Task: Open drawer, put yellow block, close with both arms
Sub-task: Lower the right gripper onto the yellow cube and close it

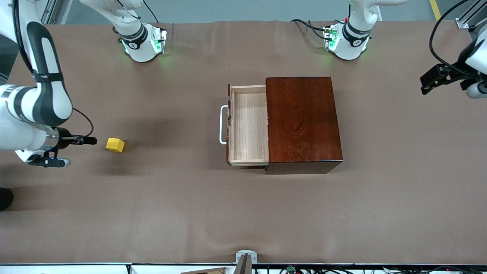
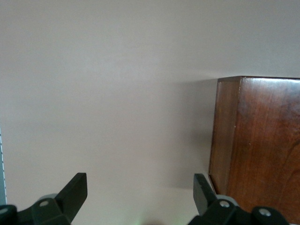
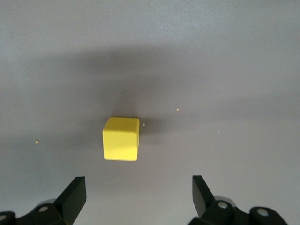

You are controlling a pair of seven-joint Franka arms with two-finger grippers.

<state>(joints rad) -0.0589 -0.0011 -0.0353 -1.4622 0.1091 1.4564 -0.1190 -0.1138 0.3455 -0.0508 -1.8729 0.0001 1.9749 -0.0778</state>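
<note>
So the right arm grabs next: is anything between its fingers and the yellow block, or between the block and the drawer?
Nothing visible. The open right gripper sits beside the yellow block, bare table up to the open drawer.

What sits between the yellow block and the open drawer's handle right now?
Nothing: the front view shows only bare brown table cover between the yellow block and the drawer handle.
</note>
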